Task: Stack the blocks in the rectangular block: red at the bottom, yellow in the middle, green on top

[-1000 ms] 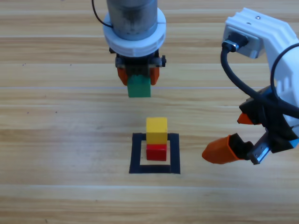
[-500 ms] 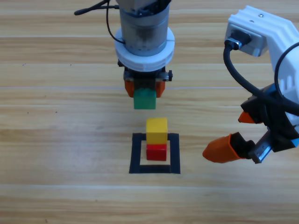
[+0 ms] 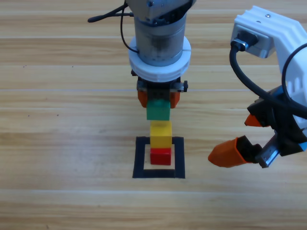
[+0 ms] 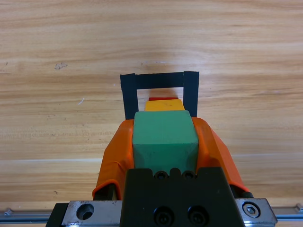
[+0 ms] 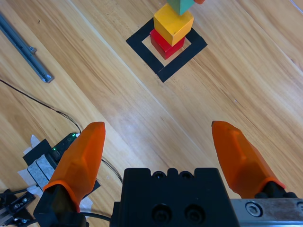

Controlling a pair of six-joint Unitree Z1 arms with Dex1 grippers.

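While the last cube hangs in the air, the job stands as follows.

Done: red cube (image 3: 160, 156) sits inside the black tape rectangle (image 3: 140, 158) on the desk (image 3: 57, 143), with the yellow cube (image 3: 161, 134) stacked squarely on it.

Left: green cube (image 3: 158, 110) is not yet on the pile; by my judgement, only lowering and release are left.

Green cube's place: clamped between the jaws of the left pincer (image 3: 158, 98), jutting past their tips. From the left wrist view, the yellow cube peeks out just beyond it, so it looks nearly lined up, slightly short of the stack. Whether it touches the yellow top I cannot tell.

Left arm pose: wrist pointing straight down, upright over the desk, pincer squeezed on the green cube.

Right pincer (image 3: 240, 139): jaws spread wide, holding nothing; it waits well off to the stack's side, the stack far ahead of its tips.
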